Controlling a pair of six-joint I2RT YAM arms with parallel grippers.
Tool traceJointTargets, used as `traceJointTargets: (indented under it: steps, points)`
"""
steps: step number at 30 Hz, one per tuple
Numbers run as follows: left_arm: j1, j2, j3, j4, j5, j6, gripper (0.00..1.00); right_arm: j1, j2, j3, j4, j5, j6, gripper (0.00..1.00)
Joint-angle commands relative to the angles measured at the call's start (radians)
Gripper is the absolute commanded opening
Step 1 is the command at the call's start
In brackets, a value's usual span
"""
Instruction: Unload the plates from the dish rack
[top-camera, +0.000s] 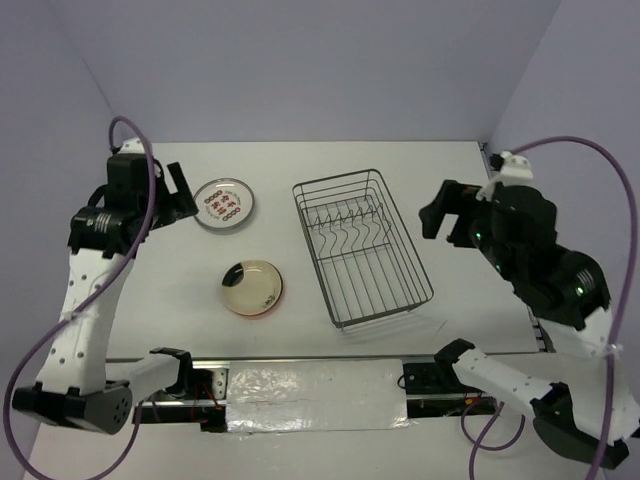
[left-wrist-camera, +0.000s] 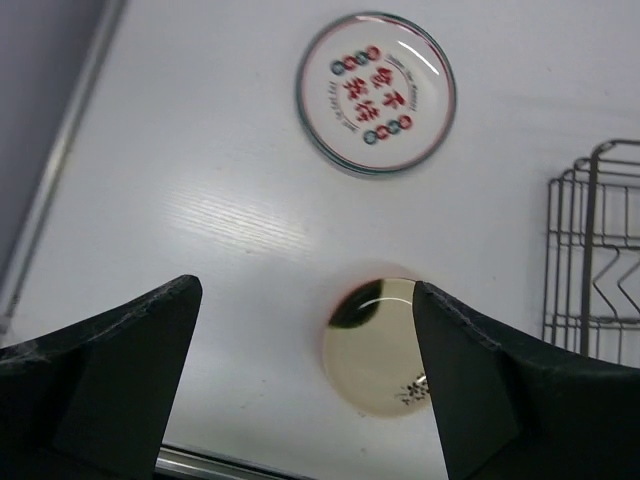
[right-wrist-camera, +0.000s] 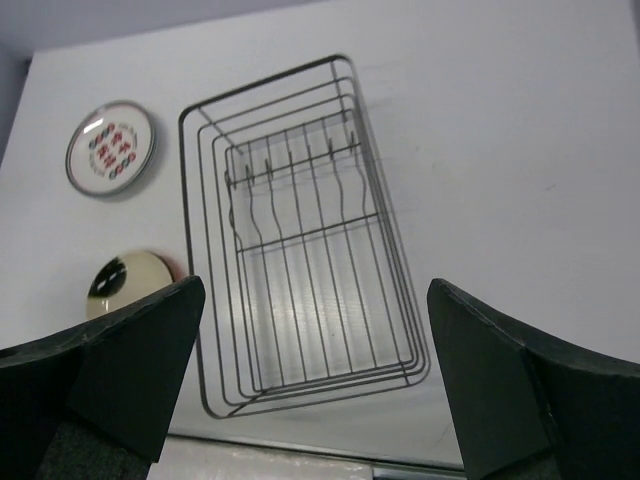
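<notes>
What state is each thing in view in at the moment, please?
dish rack: upright on the table, empty.
white plate with red motifs: flat on the table, face up.
cream plate with dark blotch: flat on the table, face up.
left gripper: open, holding nothing.
right gripper: open, holding nothing.

Grey wire dish rack (top-camera: 362, 250), upright, slightly skewed.
Flat to its left: white red-motif plate (top-camera: 225, 204); cream dark-blotched plate (top-camera: 252, 288), nearer.
</notes>
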Motion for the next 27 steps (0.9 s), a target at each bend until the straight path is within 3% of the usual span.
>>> traceJointTargets:
  steps: [1,11,18,27]
  points:
    - [0.003,-0.136,-0.005,-0.018,-0.267,0.009,0.99,-0.005,-0.111,0.000,-0.040,0.174,0.025,1.00]
    - [0.000,-0.256,-0.069,-0.147,-0.459,-0.090,1.00,-0.003,-0.250,0.052,-0.245,0.270,0.020,1.00]
    - [0.000,-0.297,-0.146,-0.138,-0.497,-0.110,0.99,-0.003,-0.282,-0.012,-0.238,0.259,0.054,1.00]
    - [0.000,-0.270,-0.114,-0.170,-0.528,-0.134,0.99,-0.005,-0.308,-0.078,-0.215,0.257,0.068,1.00]
